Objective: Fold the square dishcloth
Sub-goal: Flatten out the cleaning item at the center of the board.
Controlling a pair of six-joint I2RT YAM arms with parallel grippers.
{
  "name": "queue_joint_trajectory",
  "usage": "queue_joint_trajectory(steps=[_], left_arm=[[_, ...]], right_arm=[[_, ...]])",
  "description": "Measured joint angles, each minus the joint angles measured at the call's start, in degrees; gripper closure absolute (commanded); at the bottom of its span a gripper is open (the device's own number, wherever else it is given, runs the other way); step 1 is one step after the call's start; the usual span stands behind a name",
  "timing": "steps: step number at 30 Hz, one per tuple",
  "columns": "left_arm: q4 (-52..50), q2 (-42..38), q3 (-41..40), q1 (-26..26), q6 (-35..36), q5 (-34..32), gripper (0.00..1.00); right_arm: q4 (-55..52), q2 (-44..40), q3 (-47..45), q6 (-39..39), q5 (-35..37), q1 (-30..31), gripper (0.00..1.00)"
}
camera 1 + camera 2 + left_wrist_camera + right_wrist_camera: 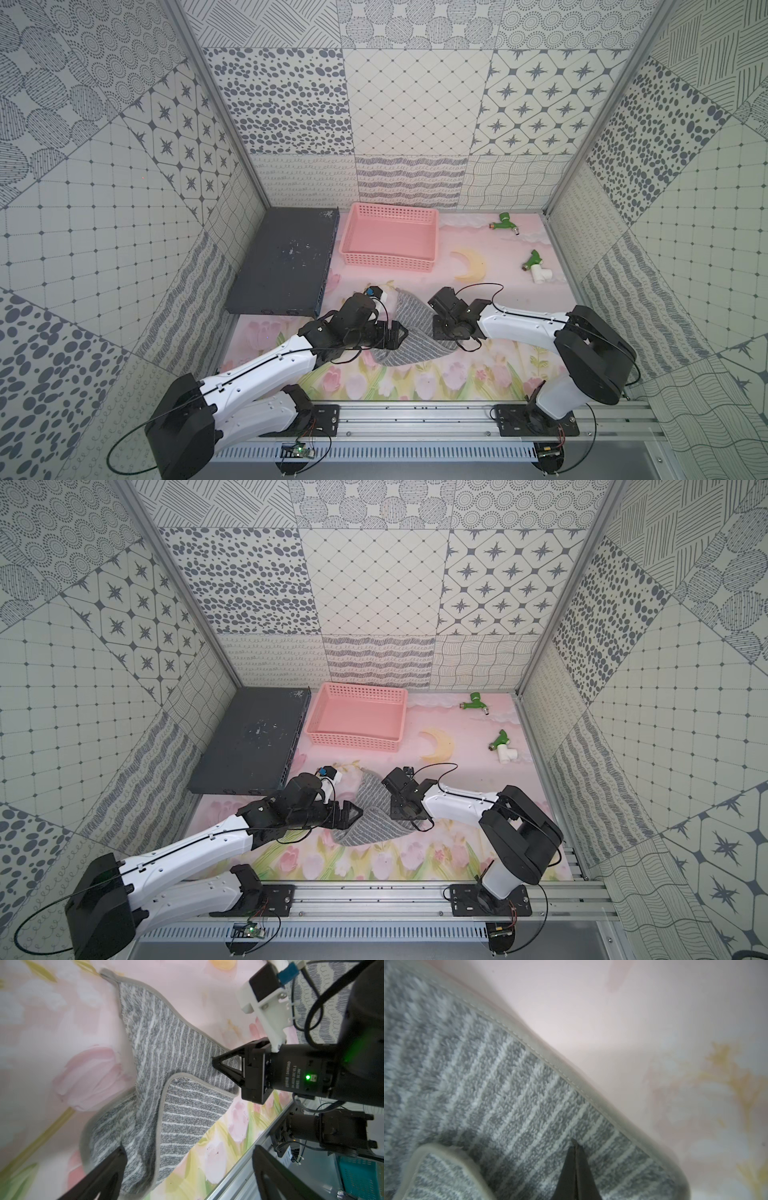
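Observation:
The square dishcloth (409, 332) (374, 816) lies crumpled mid-table: grey, whitish stripes, a hemmed edge. One corner flap (187, 1109) is turned over onto it, and a small loop (108, 974) marks the far corner. My right gripper (437, 336) (395, 812) (214, 1061) is at the cloth's right side. Its jaws are shut, and the tips (574, 1141) pinch into the pile a little in from the hem. My left gripper (398, 332) (354, 812) (189, 1147) is open, raised at the cloth's left side. One finger (116, 1159) hangs over the cloth's edge.
A pink basket (388, 262) stands behind the cloth, with a flat dark grey box (282, 266) to its left. A yellow moon shape (469, 264) and two green pipe fittings (505, 222) (534, 266) lie at the back right. An aluminium rail (415, 415) runs along the front.

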Motion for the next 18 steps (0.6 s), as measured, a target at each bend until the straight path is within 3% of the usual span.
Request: queue_joint_trajectory(steps=[5, 9, 18], left_arm=[[-0.4, 0.5, 0.1, 0.0, -0.1, -2.5, 0.17], [-0.6, 3.2, 1.2, 0.0, -0.5, -3.3, 0.27], [-0.5, 12.3, 4.5, -4.5, -1.8, -7.0, 0.33]], right_arm=[[0.0, -4.1, -3.8, 1.1, 1.5, -5.5, 0.99], [-2.5, -9.1, -7.2, 1.4, 2.8, -9.6, 0.93], [-4.8, -15.3, -7.7, -0.3, 2.1, -10.2, 0.83]])
